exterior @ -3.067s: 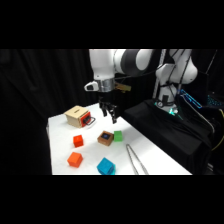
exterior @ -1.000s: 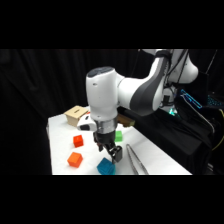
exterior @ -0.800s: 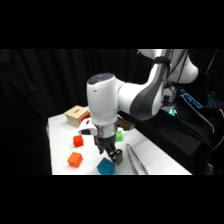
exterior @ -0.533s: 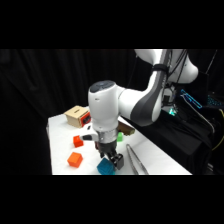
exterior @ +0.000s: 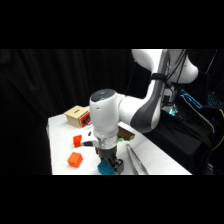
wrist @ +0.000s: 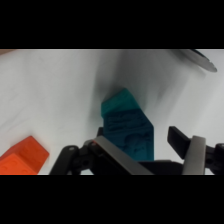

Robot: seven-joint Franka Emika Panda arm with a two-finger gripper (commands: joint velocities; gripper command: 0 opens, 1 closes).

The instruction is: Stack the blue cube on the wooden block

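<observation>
Lowered since half a second before: white arm, with its two-finger gripper (exterior: 113, 165) brought down to the table's near edge.

Item 1. Small teal-blue cube (exterior: 103, 168), found at the front of the white table (exterior: 60, 131), directly under the gripper. In the wrist view the cube (wrist: 125, 120) was seen resting on the table between the two fingers. The gripper (wrist: 139, 142) was spread wider than the cube: one finger (wrist: 117, 157) lay close against the cube's side, and the other finger (wrist: 192, 152) was held apart from it. Nothing was clamped.

Item 2. Small brown wooden block (exterior: 126, 133), partly hidden behind the arm, well apart from the cube.

Item 3. Two orange cubes, one (exterior: 77, 141) mid-table and one (exterior: 75, 159) nearer the front edge.

Item 4. Pale wooden box with a red part (exterior: 77, 115), at the far corner.

Item 5. Metal tongs (exterior: 136, 161), laid just beside the gripper.
</observation>
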